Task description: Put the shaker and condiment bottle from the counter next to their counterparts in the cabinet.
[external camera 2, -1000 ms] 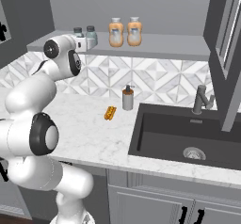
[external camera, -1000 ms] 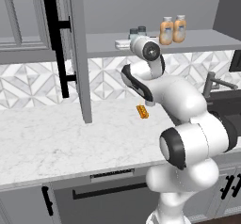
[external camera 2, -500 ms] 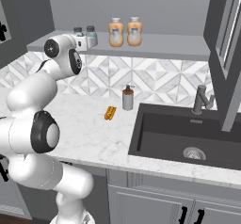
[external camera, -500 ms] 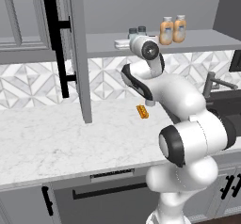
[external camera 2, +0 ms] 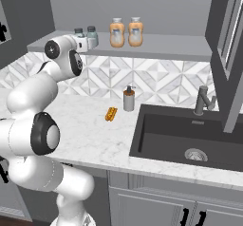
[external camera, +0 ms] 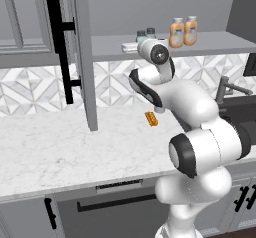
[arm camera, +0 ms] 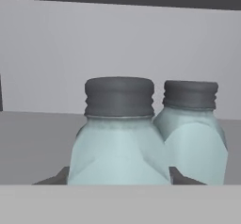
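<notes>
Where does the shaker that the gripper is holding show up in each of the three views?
Left base view: the held shaker stands on the cabinet shelf, just above the arm's wrist, with its twin to the right.
Right base view: upper left, by the gripper, with its twin to its right.
Hand view: front and centre, between the fingers.
Shared landmark: the two condiment bottles on the shelf.

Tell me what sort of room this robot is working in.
A kitchen, rendered rather than real: a marble-look counter with a dark inset sink and faucet, a patterned tile backsplash, and a grey wall cabinet shelf holding condiment bottles and shakers.
</notes>
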Robot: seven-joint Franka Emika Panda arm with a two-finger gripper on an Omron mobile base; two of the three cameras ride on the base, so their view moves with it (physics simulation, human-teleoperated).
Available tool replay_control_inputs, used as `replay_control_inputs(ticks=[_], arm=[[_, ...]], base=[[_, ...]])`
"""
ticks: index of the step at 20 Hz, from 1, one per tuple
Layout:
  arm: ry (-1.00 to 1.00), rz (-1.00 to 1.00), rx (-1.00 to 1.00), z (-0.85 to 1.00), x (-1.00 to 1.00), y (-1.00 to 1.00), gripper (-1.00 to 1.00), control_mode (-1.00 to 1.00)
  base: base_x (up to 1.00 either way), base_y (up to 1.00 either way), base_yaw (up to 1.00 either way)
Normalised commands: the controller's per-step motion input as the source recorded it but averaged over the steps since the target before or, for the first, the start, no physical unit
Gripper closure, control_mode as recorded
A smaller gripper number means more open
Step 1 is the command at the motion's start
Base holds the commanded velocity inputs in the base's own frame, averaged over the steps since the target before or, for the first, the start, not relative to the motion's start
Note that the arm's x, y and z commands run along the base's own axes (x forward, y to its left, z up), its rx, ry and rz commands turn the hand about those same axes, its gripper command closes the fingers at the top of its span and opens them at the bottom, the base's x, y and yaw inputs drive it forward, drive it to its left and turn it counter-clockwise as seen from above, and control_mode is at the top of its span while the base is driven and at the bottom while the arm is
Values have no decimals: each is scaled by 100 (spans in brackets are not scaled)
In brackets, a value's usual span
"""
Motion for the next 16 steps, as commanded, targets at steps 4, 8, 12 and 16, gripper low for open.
replay_control_inputs(ticks=[4,8,12,16], arm=[[0,0,0,-31,17,0,100,-100],[0,0,0,-35,18,0,100,-100],[0,0,0,-48,23,4,-100,-100],[0,0,0,-25,11,0,-100,-100]], base=[[0,0,0],[0,0,0],[0,0,0],[0,0,0]])
